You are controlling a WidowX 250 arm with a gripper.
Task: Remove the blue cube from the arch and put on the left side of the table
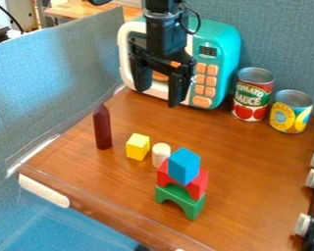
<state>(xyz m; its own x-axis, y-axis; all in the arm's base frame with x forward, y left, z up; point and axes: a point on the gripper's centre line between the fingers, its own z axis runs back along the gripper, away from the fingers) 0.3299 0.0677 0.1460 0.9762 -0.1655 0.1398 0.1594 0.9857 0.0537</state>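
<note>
1. Camera view: the blue cube rests on top of the red arch, which stands on the green arch. The 3 pieces form 1 stack, apparently upright, near the front of the table. The cube is not at the left side.
2. Support: the red arch appears to bear the cube on its flat top, its feet on the lower arch. Contact beneath the cube is hidden. A sideways push would probably topple the stack; a straight lift is judged safer.
3. Gripper: its 2 fingers hang downward, spread well apart, with nothing held. It is high and behind the stack, in front of the microwave. The wide spread suits a descent around the cube, judged the next step.
4. Left of the stack: the white cylinder, yellow block and dark red block, the latter upright, its point up. Whether the cylinder touches the stack cannot be determined. A low carry leftward risks striking any of the 3.
5. Surface: brown wood grain, with 2 cans at the rear right, a red can and a yellow can, both upright. Pale knobs line a dark unit at the right edge.
6. Room: a blue-grey panel bounds the left, and a similar wall the rear. Beyond the panel is another wooden surface.
</note>
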